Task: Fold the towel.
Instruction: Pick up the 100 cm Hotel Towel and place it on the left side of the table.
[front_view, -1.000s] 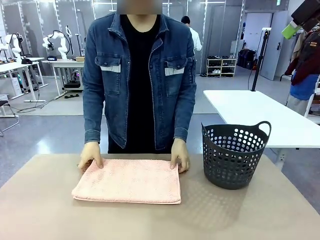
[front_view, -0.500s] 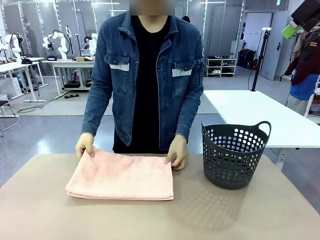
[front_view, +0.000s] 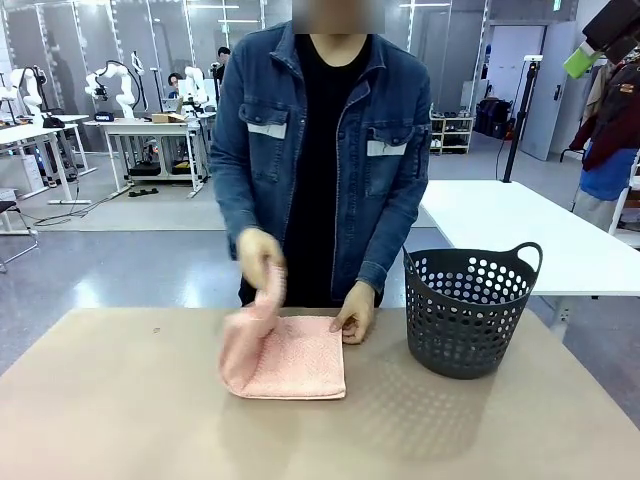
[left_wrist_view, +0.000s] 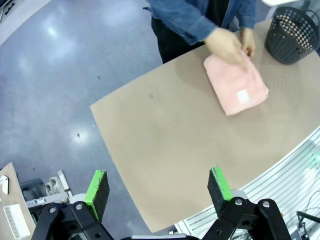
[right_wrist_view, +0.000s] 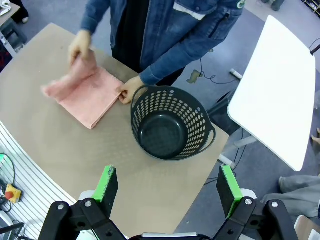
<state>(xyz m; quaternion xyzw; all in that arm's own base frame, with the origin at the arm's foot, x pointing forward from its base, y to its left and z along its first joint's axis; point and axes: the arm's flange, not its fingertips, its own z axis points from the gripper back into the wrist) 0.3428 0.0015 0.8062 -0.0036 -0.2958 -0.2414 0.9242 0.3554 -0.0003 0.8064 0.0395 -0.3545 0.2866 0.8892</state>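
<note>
The salmon-pink towel (front_view: 285, 358) lies partly folded on the brown table, its left half lifted. One of the person's hands (front_view: 258, 255) holds that raised edge, while the other hand (front_view: 355, 320) presses the towel's far right corner. From the left wrist view the towel (left_wrist_view: 235, 87) shows a small white tag. In the right wrist view the towel (right_wrist_view: 85, 95) lies left of the basket. My left gripper (left_wrist_view: 157, 187) hangs open high above the table's edge, far from the towel. My right gripper (right_wrist_view: 167, 190) is open too, high over the near side by the basket.
A dark perforated plastic basket (front_view: 470, 310) stands empty on the table to the right of the towel; it also appears as the basket (right_wrist_view: 167, 125) below my right gripper. A white table (front_view: 520, 230) stands behind at the right. The brown table (front_view: 120, 410) has bare room left and front.
The person has stepped right and swept the towel's left half up and over toward the right, so the cloth now covers about half its former width.
</note>
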